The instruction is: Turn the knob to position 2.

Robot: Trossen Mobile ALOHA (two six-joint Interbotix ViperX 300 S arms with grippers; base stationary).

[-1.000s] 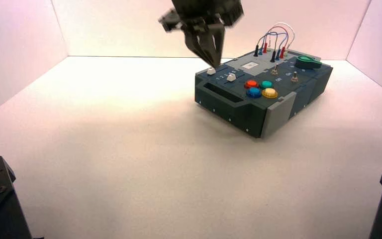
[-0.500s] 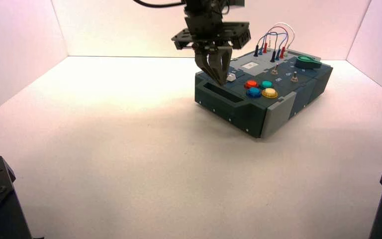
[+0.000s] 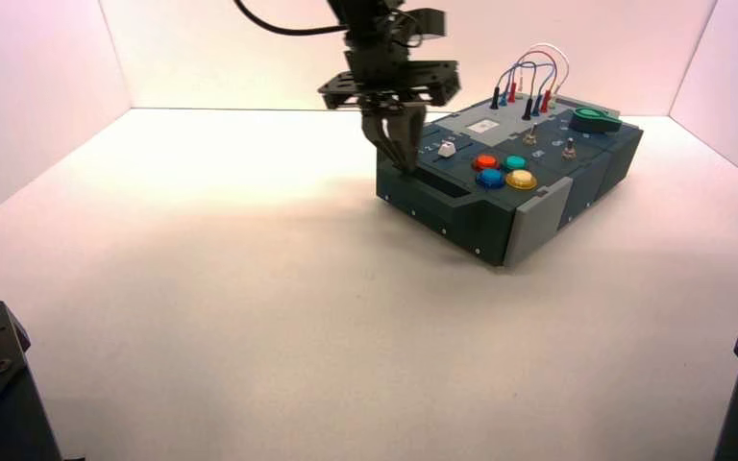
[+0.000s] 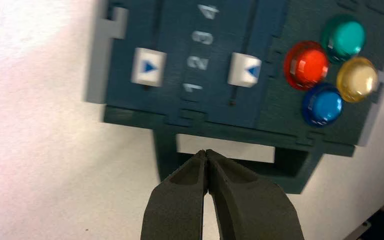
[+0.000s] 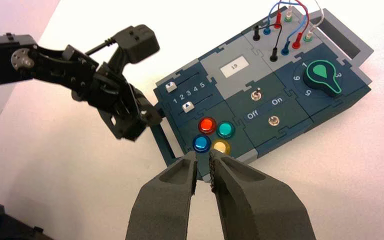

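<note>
The knob (image 3: 591, 117), a bright green dial on a dark ring, sits at the box's far right corner. In the right wrist view the knob (image 5: 322, 76) has the digits 1, 3, 5 and 6 showing around it; where its pointer aims I cannot tell. My left gripper (image 3: 405, 165) hangs at the opposite, left end of the box (image 3: 500, 226), far from the knob. Its tips (image 4: 206, 152) are shut with nothing in them, above the handle slot (image 4: 225, 149). My right gripper (image 5: 203, 159) is held back from the box, open a little with nothing between its fingers.
Two white slider caps (image 4: 149, 66) (image 4: 245, 70) flank a scale numbered 1 to 5, both near 2. Red (image 4: 306, 65), teal (image 4: 344, 36), yellow (image 4: 357, 79) and blue (image 4: 322, 104) buttons cluster beside them. Two toggle switches (image 5: 255, 95) and plugged wires (image 3: 528, 77) lie farther back.
My left gripper has come down and moved left, from above the near slider cap to the box's left end over the handle slot, staying shut. The knob has not moved.
</note>
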